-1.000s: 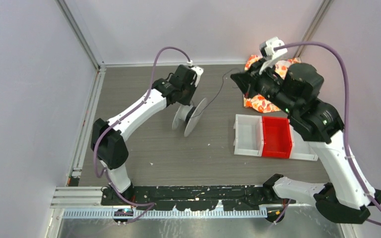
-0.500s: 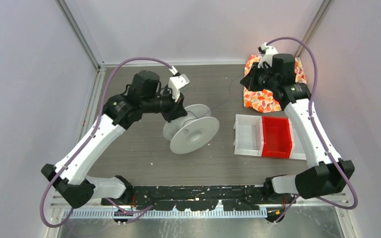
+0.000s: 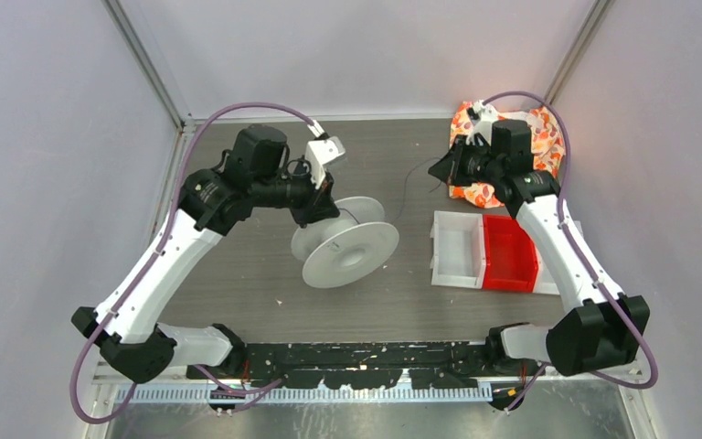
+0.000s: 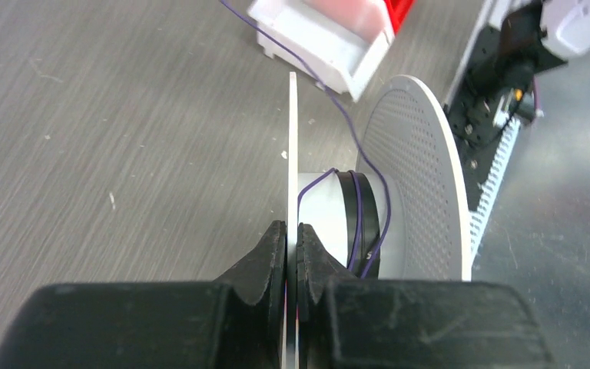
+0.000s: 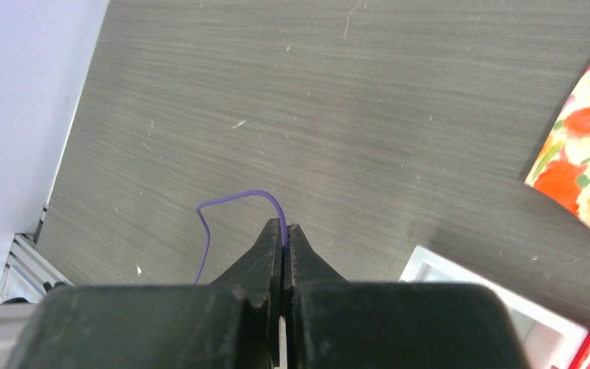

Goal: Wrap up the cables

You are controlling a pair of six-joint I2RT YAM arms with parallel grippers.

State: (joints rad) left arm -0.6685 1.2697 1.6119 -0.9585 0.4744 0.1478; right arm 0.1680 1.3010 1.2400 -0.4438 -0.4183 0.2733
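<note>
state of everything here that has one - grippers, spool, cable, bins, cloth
left gripper: shut on one flange of the spool
right gripper: shut on the cable
spool: held by a flange, a few turns wound on its hub
cable: slack, curving from spool to right gripper
white bin: empty
red bin: empty
cloth: lying at the far right corner, partly under the right arm

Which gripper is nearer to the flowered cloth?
Right. The right gripper, shut on the cable, is at the cloth's left edge; the left gripper, shut on the spool's flange, is well to the cloth's left.
</note>
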